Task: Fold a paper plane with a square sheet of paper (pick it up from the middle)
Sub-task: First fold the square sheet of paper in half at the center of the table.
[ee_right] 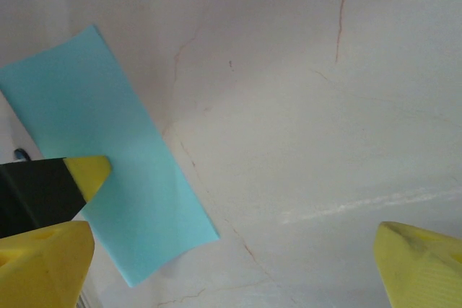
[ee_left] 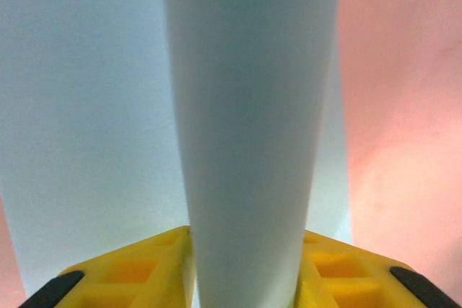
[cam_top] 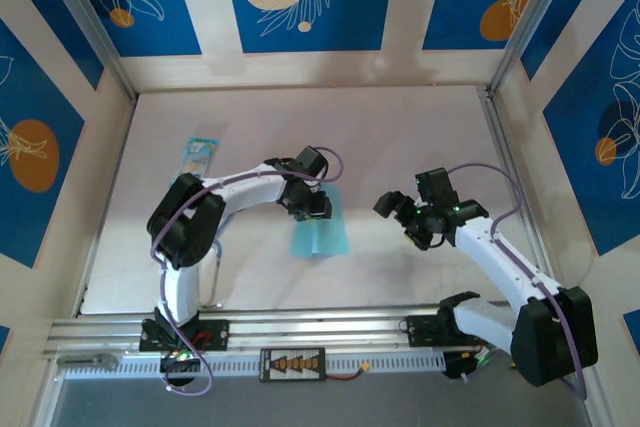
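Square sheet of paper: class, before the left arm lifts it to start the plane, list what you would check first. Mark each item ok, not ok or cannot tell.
1. Left end effector gripping the square sheet of paper: ok. In the left wrist view a ridge of paper stands between its fingers.
2. Grip at the sheet's middle: cannot tell. The arm hides part of the sheet from above.
3. Right end effector open and off the sheet: ok. Its jaws are wide, and from above it is apart from the paper.
4. Nothing lying on the sheet: ok. The printed packet lies apart, at the far left of the table.
5. Paper free of creases: cannot tell.
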Robot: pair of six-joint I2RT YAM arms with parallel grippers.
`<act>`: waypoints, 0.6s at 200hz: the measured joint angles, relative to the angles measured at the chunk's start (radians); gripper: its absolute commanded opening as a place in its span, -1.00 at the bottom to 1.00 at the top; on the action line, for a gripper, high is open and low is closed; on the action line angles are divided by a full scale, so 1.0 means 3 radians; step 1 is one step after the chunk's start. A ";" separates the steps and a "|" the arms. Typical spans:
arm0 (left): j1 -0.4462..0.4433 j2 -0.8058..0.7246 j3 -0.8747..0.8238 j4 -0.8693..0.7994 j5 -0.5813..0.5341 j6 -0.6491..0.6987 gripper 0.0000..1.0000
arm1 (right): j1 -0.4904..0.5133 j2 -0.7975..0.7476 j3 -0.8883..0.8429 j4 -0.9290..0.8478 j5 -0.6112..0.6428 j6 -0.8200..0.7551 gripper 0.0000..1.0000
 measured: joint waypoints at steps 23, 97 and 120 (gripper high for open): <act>0.0000 -0.0094 -0.0085 0.0334 0.0347 -0.0202 -0.31 | -0.0141 -0.0144 -0.0055 0.0097 -0.0165 -0.0033 0.99; 0.0008 -0.0287 -0.0708 0.1719 0.1109 -0.1021 -0.30 | -0.0277 -0.0635 -0.0357 0.0785 -0.0852 -0.0103 0.89; 0.0027 -0.0287 -0.1011 0.2225 0.1245 -0.1306 -0.29 | -0.0270 -0.0603 -0.0357 0.0918 -0.0991 -0.0117 0.85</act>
